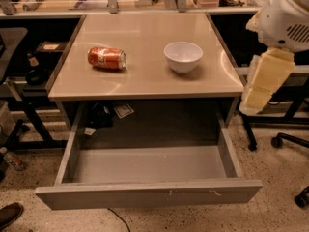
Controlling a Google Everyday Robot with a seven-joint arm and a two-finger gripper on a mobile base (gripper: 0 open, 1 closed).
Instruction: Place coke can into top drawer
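Observation:
The coke can (106, 58) lies on its side on the left part of the beige tabletop (145, 79), red-orange with whitish markings. The top drawer (149, 164) is pulled wide open below the tabletop, and its grey inside holds a black object and small white cards at the back left. My arm hangs at the right edge of the camera view, a white joint over a cream link. My gripper (252, 105) is at the arm's lower end, beside the table's right front corner. It is far right of the can, above floor level, and holds nothing that shows.
A white bowl (183, 56) stands upright on the tabletop to the right of the can. Dark frames and clutter stand to the left of the table, and chair wheels (277, 141) are on the floor at the right. A shoe (9, 215) is at the bottom left.

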